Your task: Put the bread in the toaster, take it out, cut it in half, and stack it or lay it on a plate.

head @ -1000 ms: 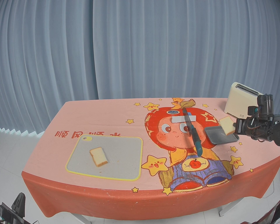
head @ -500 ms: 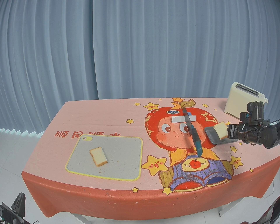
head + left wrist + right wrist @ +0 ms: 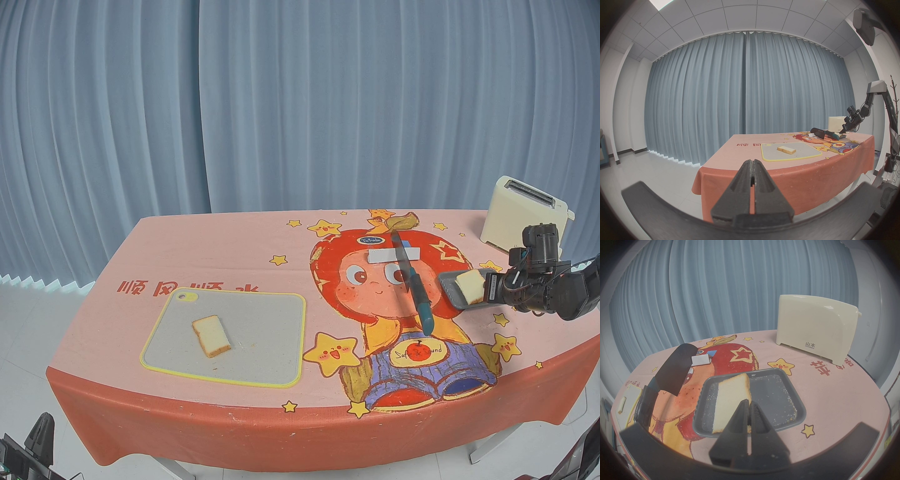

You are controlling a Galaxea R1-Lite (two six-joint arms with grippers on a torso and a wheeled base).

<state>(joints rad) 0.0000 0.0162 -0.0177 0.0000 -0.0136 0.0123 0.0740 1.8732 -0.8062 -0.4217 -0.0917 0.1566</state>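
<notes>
**Head view.** The right gripper (image 3: 487, 289) holds a bread half (image 3: 469, 286) low over the dark plate (image 3: 451, 281) at the right of the surface (image 3: 187, 256). The toaster (image 3: 525, 212) stands just beyond them. A second half (image 3: 211, 335) lies flat on the cutting board (image 3: 262, 350) at the near left. The knife (image 3: 414, 287) lies between board and plate.

**Left wrist view.** The left gripper (image 3: 752, 165) hangs off the near left of the surface, its jaws together on nothing and well apart from the board.

**Right wrist view.** The right jaws are clamped on one long crust side of the bread half, about midway along, which is held nearly flat and slightly tilted over the crumb-strewn plate. Whether its lower edge touches the plate cannot be told.

**Handling, as a judgement.** The bread looks light, with a soft crumb and a firmer crust, so it is likely to crumble or tear under a hard pinch. A side hold such as this one lets the piece swing, so a light grip across the crust edges should carry it more steadily. The flat second half offers only its thin sides — take it across the crust.
</notes>
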